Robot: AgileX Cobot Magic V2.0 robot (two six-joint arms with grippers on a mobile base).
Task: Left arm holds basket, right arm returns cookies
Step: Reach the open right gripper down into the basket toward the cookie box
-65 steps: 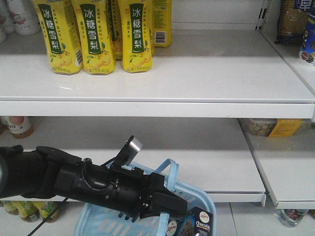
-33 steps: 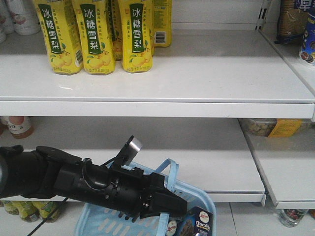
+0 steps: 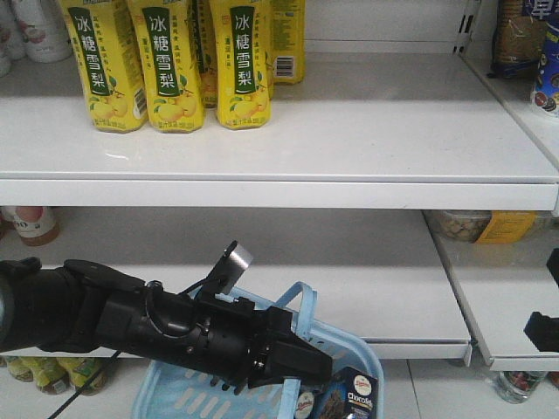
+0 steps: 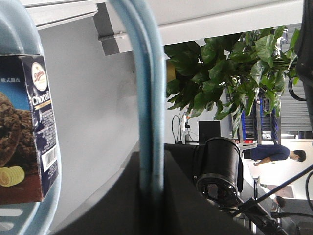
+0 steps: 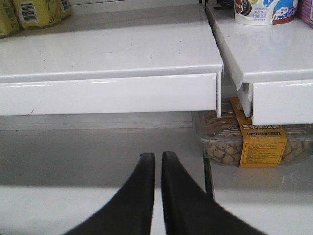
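Cookies (image 3: 354,397) in basket (image 3: 170,397) beneath white shelves (image 3: 306,131); we see left gripper (image 3: 301,365) clamping handle (image 4: 149,98), right gripper (image 5: 158,161) closed, empty; plant (image 4: 220,73) only left-wrist.

Light blue basket (image 3: 175,394), navy cookies (image 3: 358,394), yellow cartons (image 3: 170,61).

Bright even light, soft glare on the white shelf (image 3: 367,131), shade beneath, slight blur

the upper shelf (image 3: 376,131) lies bare right of the yellow drink cartons (image 3: 175,65), a wide way in. the left arm (image 3: 157,323) and the arched handle (image 3: 304,301) cross the basket (image 3: 175,397) mouth; the cookie box (image 3: 354,394) stands in the uncovered right corner.
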